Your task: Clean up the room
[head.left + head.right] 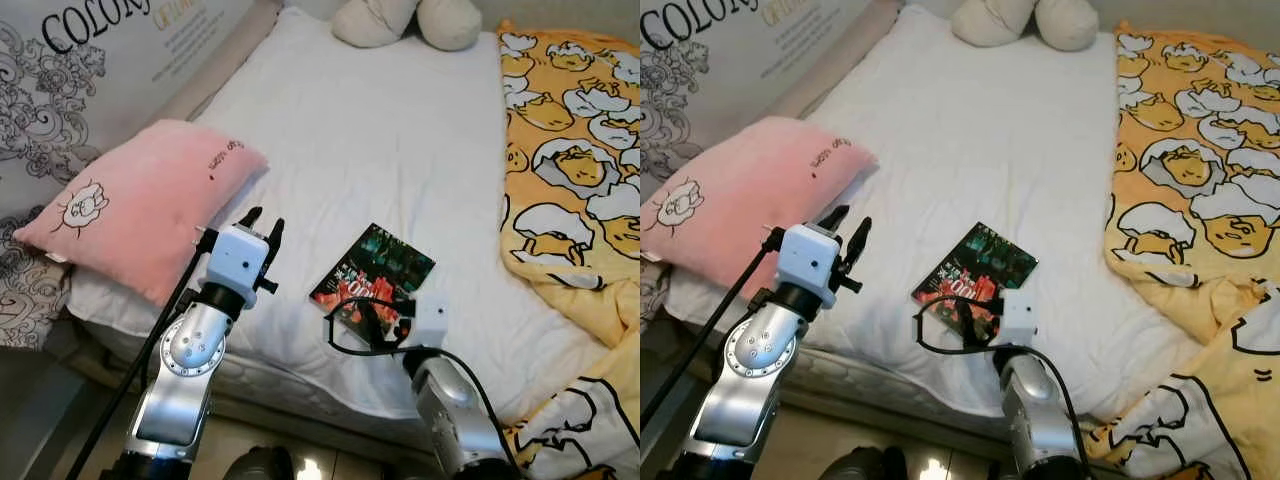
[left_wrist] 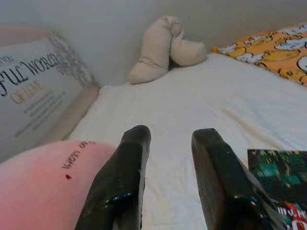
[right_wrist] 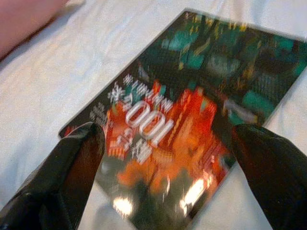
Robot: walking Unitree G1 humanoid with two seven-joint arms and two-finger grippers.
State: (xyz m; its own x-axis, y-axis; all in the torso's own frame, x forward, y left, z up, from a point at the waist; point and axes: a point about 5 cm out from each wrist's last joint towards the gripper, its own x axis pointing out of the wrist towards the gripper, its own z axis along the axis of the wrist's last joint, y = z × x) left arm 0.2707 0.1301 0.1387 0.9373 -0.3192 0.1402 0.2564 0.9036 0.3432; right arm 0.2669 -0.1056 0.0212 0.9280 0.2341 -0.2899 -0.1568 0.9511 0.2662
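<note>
Bed (image 1: 400, 130) with white sheet, set against a light wall. On it: one book (image 1: 375, 272), one pink pillow (image 1: 140, 205) left of the book, one yellow patterned blanket (image 1: 570, 170) right of it, one beige plush (image 1: 405, 20) beyond. Right pincer (image 3: 163, 153) spread wide over the book's near edge, gripping nothing. Left pincer (image 1: 262, 225) between pillow and book, parted, empty.

right gripper (image 3: 165, 158) fingers spread wide over a glossy book (image 3: 192, 105).
</note>
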